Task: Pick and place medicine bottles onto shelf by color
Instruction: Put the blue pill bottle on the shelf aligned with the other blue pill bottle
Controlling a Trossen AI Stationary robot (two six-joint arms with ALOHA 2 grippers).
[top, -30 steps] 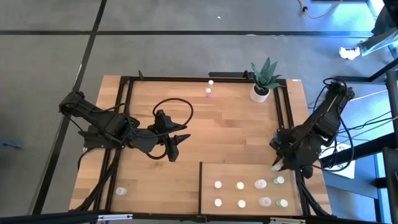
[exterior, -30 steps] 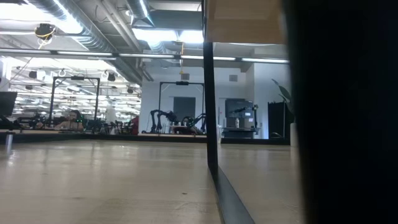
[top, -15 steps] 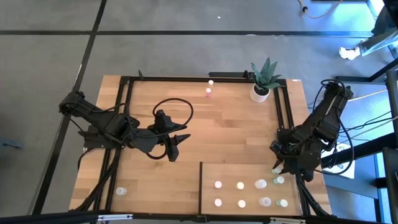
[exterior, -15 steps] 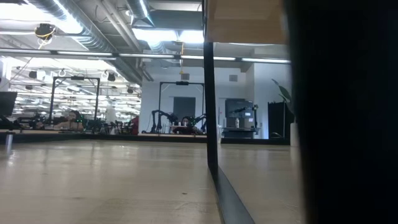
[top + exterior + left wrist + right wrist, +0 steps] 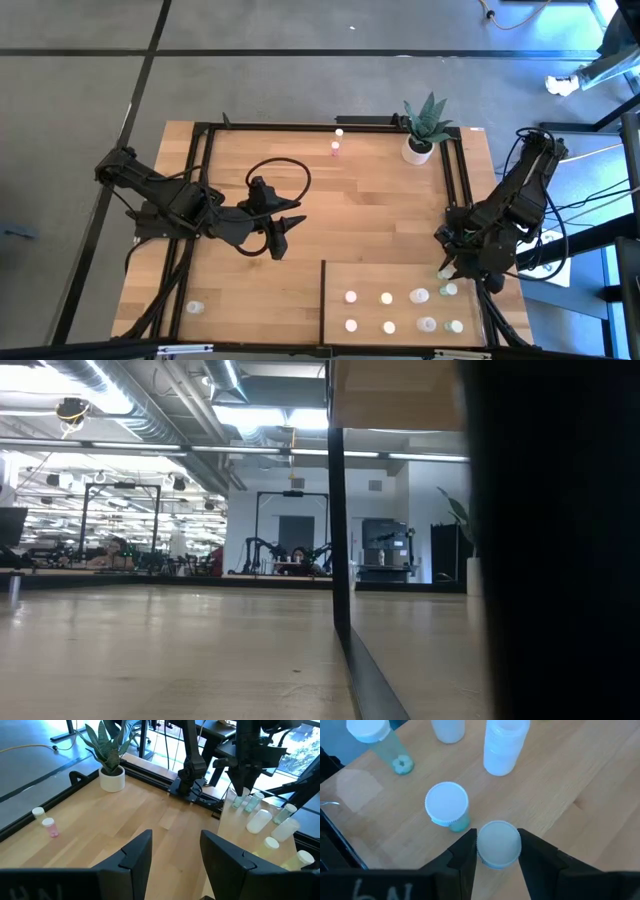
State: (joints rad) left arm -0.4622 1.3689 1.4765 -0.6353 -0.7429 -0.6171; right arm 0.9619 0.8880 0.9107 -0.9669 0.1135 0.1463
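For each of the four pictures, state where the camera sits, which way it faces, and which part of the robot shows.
High: overhead, straight down; both arms, shelf.
Low: tabletop height, level into the room; no fingers visible.
Left wrist: past its open fingers toward the plant.
Right wrist: down on a bottle between its fingers.
Shared: plant.

A planked tabletop (image 5: 300, 190) is seen from above. The left gripper (image 5: 283, 237) is held over its middle, clear of any bottle. The right gripper (image 5: 446, 268) is poised at the far right edge of the pale shelf (image 5: 375, 275), just beside a greenish bottle (image 5: 451, 290). Eight more bottles are stood in two rows on the shelf. A potted plant (image 5: 423, 127) and a pink bottle (image 5: 335, 149) are placed near the far edge.
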